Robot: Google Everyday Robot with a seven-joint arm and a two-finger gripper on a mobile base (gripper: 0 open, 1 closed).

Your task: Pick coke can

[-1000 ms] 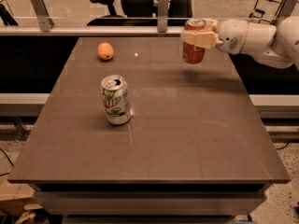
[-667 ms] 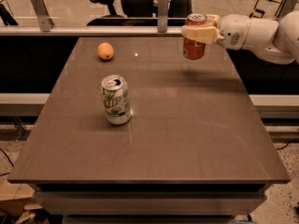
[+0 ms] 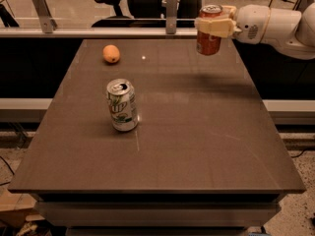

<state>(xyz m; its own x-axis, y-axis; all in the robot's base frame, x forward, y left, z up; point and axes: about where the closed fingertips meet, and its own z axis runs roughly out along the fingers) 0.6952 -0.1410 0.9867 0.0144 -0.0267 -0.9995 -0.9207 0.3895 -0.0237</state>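
A dark brown table (image 3: 197,141) fills most of the view, seen from beyond its near edge. Toward the far left corner lies a small orange (image 3: 111,53), alone, set in from both the left edge and the far edge.

Closer to the near edge and slightly right of the fruit stands a white-and-green soda can (image 3: 122,105). It is upright, left of the table's middle, with a dark opening in its silver top (the green logo faces the near edge). It stands well apart from the orange.

Further right, by the far right corner, the coke can (image 3: 208,44) hangs in the air, upright and clear of the table, with nothing under it but bare wood. Its red lower half and silver top show. A soft dark patch lies on the table just nearer than the can.

The gripper (image 3: 213,26) is clamped on the coke can. Its cream fingers (image 3: 219,27) cross the upper half of the can and press against its sides, so the can hangs from that grip alone. The white arm (image 3: 275,22) behind the gripper reaches in roughly level from the right side of the view, passing above the table's right edge.

Beyond the far edge runs a pale metal rail (image 3: 98,32), with an office chair (image 3: 110,0) behind it.
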